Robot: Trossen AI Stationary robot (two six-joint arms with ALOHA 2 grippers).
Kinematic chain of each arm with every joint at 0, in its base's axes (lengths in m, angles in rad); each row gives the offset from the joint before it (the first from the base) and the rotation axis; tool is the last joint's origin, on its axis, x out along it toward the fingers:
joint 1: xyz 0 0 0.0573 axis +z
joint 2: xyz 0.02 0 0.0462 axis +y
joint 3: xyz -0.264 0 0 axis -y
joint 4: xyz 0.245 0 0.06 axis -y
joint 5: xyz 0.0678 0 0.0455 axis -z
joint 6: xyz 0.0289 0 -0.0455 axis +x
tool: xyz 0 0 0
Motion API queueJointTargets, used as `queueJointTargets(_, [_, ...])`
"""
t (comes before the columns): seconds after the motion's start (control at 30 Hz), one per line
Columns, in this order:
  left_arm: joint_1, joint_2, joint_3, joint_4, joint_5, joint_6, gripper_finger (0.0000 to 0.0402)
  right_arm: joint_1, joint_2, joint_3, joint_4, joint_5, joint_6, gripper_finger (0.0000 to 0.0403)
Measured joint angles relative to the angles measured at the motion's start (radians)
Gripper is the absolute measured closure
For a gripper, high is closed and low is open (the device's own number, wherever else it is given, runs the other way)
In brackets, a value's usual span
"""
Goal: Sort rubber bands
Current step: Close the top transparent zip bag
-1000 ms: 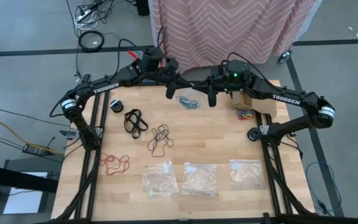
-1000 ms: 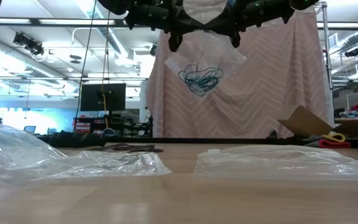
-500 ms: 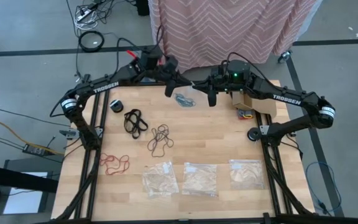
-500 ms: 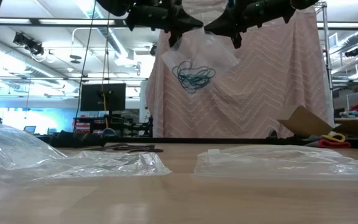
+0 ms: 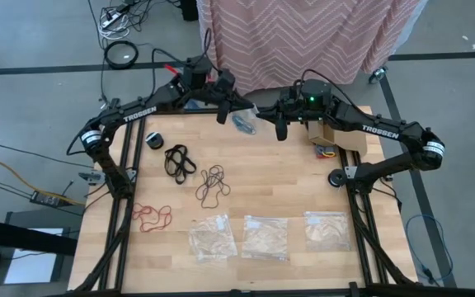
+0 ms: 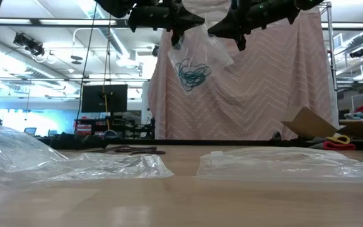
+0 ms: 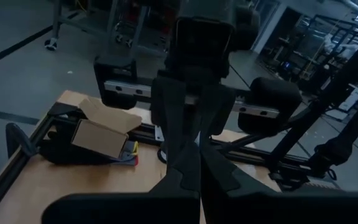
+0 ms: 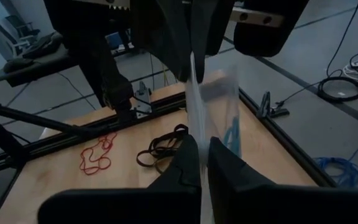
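A clear plastic bag (image 6: 200,55) with teal-blue rubber bands (image 6: 191,74) inside hangs high above the table's far middle. My left gripper (image 5: 234,112) and my right gripper (image 5: 269,117) are both shut on its top, facing each other. Black rubber bands (image 5: 179,159), dark brown rubber bands (image 5: 212,183) and red rubber bands (image 5: 151,216) lie flat on the wooden table (image 5: 279,190). My left gripper pinches the bag's upper edge at one corner (image 6: 181,41) between its two fingers, coming nearly level from the table's left. The bag hangs below it, clear of the table. My right gripper pinches the bag's upper edge (image 8: 197,123) between its two fingers, coming nearly level from the table's right. The film runs edge-on from its fingertips toward the other gripper. The bag hangs below, lifted clear, with the teal bands (image 8: 232,134) low inside it.
Three clear bags (image 5: 213,237), (image 5: 265,238), (image 5: 326,230) lie in a row near the front edge. An open cardboard box (image 5: 330,139) with coloured bits sits at the far right. A small black round object (image 5: 155,141) lies at the far left.
My left gripper has shifted a little toward the table's far edge and turned. The bag, spread wide between the grippers before, now hangs narrower and slanted. The teal bands inside have swung toward the left gripper and slightly up.
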Motion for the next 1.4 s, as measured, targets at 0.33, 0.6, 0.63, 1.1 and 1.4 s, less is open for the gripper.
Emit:
queueJointTargets(0.33, [0.026, -0.017, 0.0, 0.026, 0.019, -0.02, 0.0401, 0.0, 0.001, -0.001, -0.004, 0.013, 0.011, 0.04])
queueJointTargets(0.6, [0.047, -0.046, 0.002, 0.039, 0.022, -0.02, 0.0401, 0.0, 0.001, -0.001, -0.005, 0.013, 0.017, 0.04])
queueJointTargets(0.63, [0.048, -0.047, 0.002, 0.044, 0.022, -0.02, 0.0401, 0.0, 0.001, -0.001, -0.005, 0.013, 0.017, 0.04])
queueJointTargets(1.1, [0.069, -0.048, 0.002, 0.128, 0.03, -0.072, 0.0401, 0.0, 0.001, -0.002, -0.009, 0.013, 0.019, 0.04])
queueJointTargets(1.4, [0.094, -0.061, 0.002, 0.134, 0.034, -0.072, 0.0401, 0.0, 0.001, -0.002, -0.009, 0.013, 0.019, 0.0399])
